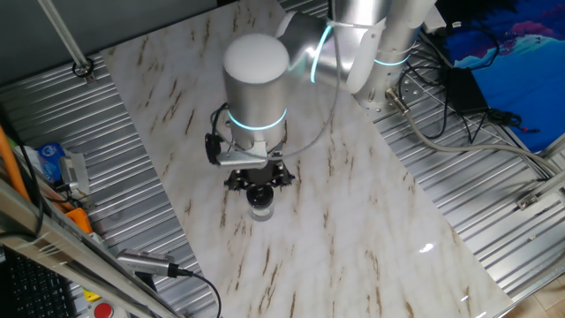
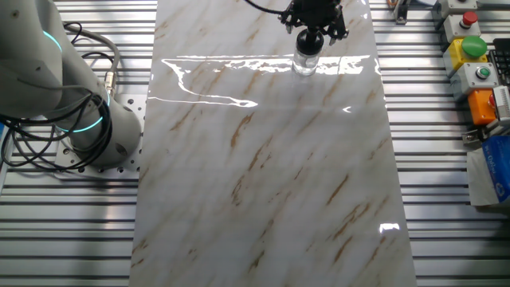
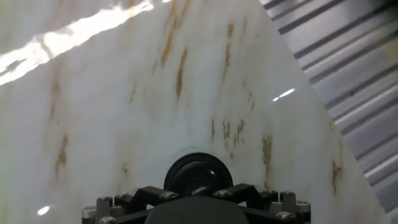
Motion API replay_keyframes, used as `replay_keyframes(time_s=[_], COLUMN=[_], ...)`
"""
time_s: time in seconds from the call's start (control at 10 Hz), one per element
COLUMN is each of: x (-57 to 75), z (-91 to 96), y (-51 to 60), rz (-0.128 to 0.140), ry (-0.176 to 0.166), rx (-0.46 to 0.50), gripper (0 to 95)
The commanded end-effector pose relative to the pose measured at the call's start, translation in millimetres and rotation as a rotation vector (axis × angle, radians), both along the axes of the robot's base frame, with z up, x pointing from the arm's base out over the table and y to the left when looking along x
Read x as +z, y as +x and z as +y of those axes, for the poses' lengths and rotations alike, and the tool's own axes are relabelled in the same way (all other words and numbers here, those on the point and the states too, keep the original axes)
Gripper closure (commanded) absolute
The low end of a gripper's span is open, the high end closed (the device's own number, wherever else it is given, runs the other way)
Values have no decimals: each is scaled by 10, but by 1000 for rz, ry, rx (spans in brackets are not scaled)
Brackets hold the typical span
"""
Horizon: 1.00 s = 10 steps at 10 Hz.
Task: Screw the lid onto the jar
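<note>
Black lid (image 3: 198, 175) sits on jar (image 1: 260, 205), upright on marble table (image 1: 353, 230); gripper (image 1: 259, 183) directly above jar, fingers' grip unclear.

No writing, number or sign can be read in any view; the blue packet (image 1: 48, 159) beside the desk (image 1: 353, 221) carries print too small to read.

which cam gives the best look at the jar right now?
The other fixed view: the jar shows its clear side wall under the lid, standing on the table. One fixed view shows only a small piece of it below the gripper. The hand view looks down on the lid, so the glass is hidden.
</note>
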<state>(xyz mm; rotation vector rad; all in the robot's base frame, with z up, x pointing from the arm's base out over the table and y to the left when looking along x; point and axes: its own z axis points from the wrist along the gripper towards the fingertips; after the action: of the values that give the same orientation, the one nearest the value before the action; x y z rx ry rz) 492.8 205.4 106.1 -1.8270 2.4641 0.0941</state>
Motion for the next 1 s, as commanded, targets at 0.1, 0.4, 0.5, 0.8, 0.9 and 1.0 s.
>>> replay_keyframes(time_s=[0.1, 0.4, 0.5, 0.8, 0.9, 1.0], x=[-42, -62, -61, -29, -19, -15], z=[75, 106, 112, 150, 158, 161], y=[61, 89, 91, 87, 84, 83], rz=[48, 68, 69, 65, 61, 53], ry=[24, 45, 49, 35, 27, 18], rx=[148, 219, 231, 279, 292, 302], gripper=[0, 0, 0, 0, 0, 0])
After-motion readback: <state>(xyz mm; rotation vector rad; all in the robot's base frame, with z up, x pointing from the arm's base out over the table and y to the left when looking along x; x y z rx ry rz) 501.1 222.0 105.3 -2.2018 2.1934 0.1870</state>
